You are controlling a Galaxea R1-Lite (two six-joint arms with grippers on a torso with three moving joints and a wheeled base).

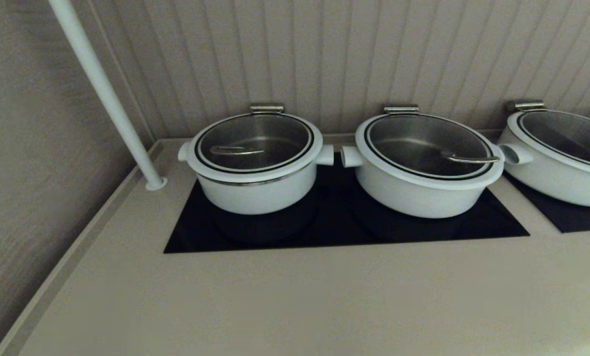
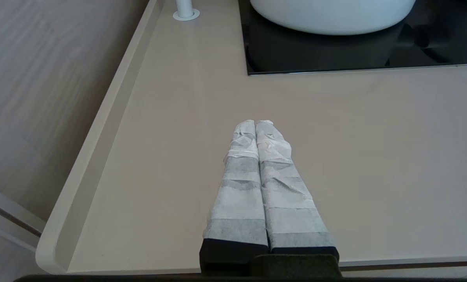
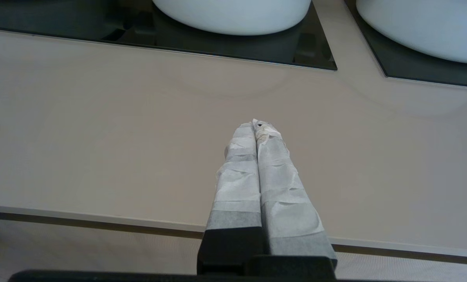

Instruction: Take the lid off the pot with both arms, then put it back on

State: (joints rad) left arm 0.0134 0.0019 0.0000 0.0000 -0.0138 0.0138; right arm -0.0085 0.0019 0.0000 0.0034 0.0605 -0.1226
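The pot (image 1: 252,190) is the steep-sided white one at the left of the black cooktop, with stub handles at both sides and a steel hinge bracket behind. The lid (image 1: 275,127) sits closed on it, its wire loop handle (image 1: 235,151) lying flat on the glass. Neither arm shows in the head view. In the left wrist view my left gripper (image 2: 255,122) is shut and empty over the beige counter, well short of the pot's base (image 2: 331,17). My right gripper (image 3: 255,123) is likewise shut and empty near the counter's front edge.
A wider flaring pot (image 1: 423,183) stands just right of the task pot, its base (image 3: 233,13) ahead of the right gripper. A third pot (image 1: 557,163) sits at far right. A white pole (image 1: 107,94) rises from the counter at back left. A raised lip (image 2: 100,129) edges the counter's left side.
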